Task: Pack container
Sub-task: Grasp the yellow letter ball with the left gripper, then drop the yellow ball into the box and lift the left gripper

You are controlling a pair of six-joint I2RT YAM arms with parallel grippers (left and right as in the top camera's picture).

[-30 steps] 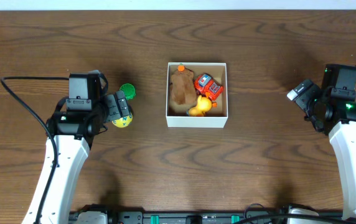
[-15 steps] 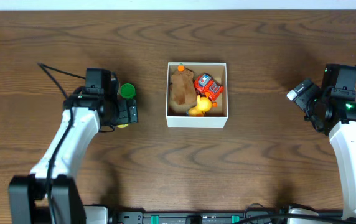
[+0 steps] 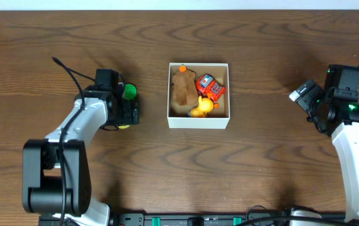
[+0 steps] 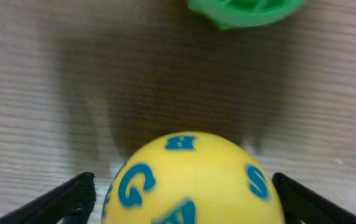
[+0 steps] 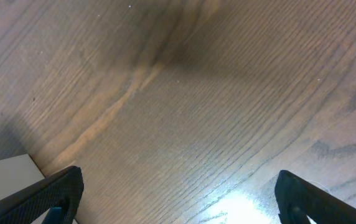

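Note:
The container [image 3: 198, 123], a white-walled square box, sits at the table's middle and holds a brown toy [image 3: 182, 89], a red car [image 3: 209, 86] and a yellow duck [image 3: 201, 108]. A yellow ball with blue letters [image 4: 193, 180] lies on the table between the fingers of my left gripper [image 4: 183, 199], whose jaws stand wide on either side of it. From overhead the left gripper [image 3: 128, 116] covers most of the ball [image 3: 123, 126]. A green toy [image 3: 129, 91] lies just beyond it and also shows in the left wrist view [image 4: 246, 9]. My right gripper [image 3: 306, 100] is open and empty.
The right gripper [image 5: 178, 199] hovers over bare wood far right of the container; a corner of the container's wall [image 5: 4, 171] shows at the lower left of its view. A black cable [image 3: 73, 75] trails behind the left arm.
My left arm has lowered its gripper straight down over the yellow ball, which now sits between its fingers. The right arm and the container have not moved.

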